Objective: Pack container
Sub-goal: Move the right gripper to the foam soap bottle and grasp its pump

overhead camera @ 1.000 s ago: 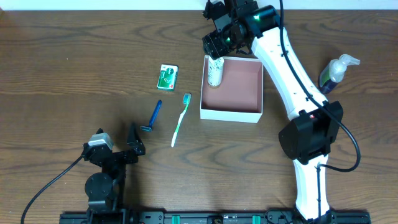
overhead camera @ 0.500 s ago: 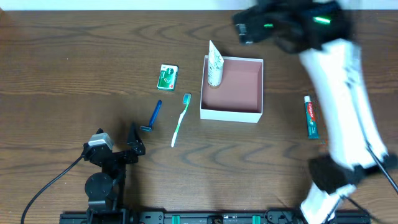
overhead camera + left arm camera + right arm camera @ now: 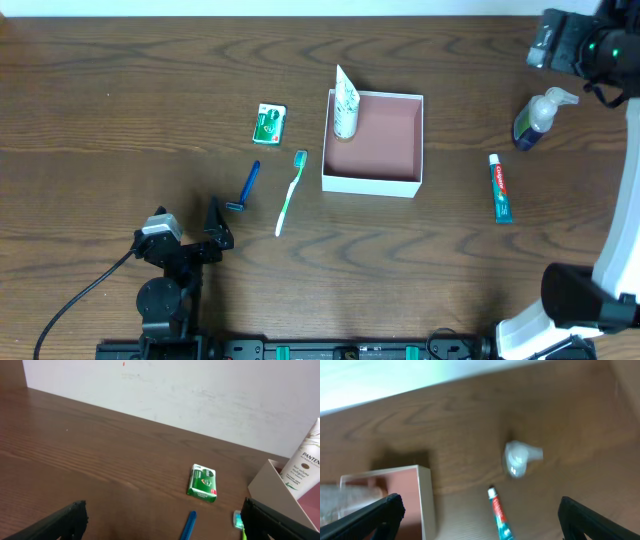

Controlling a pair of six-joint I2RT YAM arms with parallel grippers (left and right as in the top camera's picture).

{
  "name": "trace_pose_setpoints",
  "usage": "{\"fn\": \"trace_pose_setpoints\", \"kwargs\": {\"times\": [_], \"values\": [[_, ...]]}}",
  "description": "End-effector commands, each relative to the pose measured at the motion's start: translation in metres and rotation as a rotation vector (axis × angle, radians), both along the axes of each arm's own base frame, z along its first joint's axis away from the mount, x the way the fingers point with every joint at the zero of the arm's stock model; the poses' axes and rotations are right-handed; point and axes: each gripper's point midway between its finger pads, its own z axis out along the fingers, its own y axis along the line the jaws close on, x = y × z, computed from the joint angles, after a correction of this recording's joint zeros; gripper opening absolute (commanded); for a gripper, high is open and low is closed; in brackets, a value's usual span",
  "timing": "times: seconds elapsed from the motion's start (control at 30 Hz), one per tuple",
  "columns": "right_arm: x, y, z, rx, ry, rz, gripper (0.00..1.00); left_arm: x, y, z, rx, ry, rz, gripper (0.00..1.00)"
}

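The container point(image 3: 400, 185), a square white box with a pink-brown inside, sits mid-table with a white Pantene tube point(image 3: 345, 105) leaning in its left corner. It also shows in the left wrist view point(image 3: 267, 480) and the right wrist view point(image 3: 425, 500). A toothpaste tube point(image 3: 501, 187) point(image 3: 499, 515) and a pump bottle point(image 3: 535, 115) point(image 3: 517, 457) lie to its right. My right gripper point(image 3: 560, 40) point(image 3: 480, 520) is open and empty, high at the far right. My left gripper point(image 3: 215, 230) point(image 3: 162, 522) is open and empty at the front left.
A green floss box point(image 3: 269, 123) point(image 3: 202, 481), a blue razor point(image 3: 245, 187) point(image 3: 187, 527) and a green toothbrush point(image 3: 290, 192) point(image 3: 239, 521) lie left of the container. A white wall runs along the table's back edge.
My right arm has swung from above the container's left corner to the far right. The Pantene tube stays in the container. The left arm has not moved.
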Motion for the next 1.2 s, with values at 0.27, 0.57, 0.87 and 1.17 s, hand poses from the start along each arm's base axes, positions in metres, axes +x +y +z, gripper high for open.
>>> {"fn": "trace_pose_setpoints", "kwargs": {"times": [0.27, 0.57, 0.87, 1.17], "values": [[0.009, -0.044, -0.05, 0.491, -0.033, -0.842, 0.99, 0.0, 0.0, -0.017, 0.004, 0.041, 0.0, 0.98], [0.025, -0.049, -0.091, 0.569, 0.019, -1.049, 0.99, 0.0, 0.0, -0.017, 0.004, 0.041, 0.0, 0.98], [0.041, -0.06, -0.141, 0.61, 0.077, -1.24, 0.99, 0.0, 0.0, -0.017, 0.004, 0.041, 0.0, 0.98], [0.042, -0.071, -0.182, 0.57, 0.159, -1.309, 0.96, 0.0, 0.0, -0.017, 0.004, 0.041, 0.0, 0.98]]}}
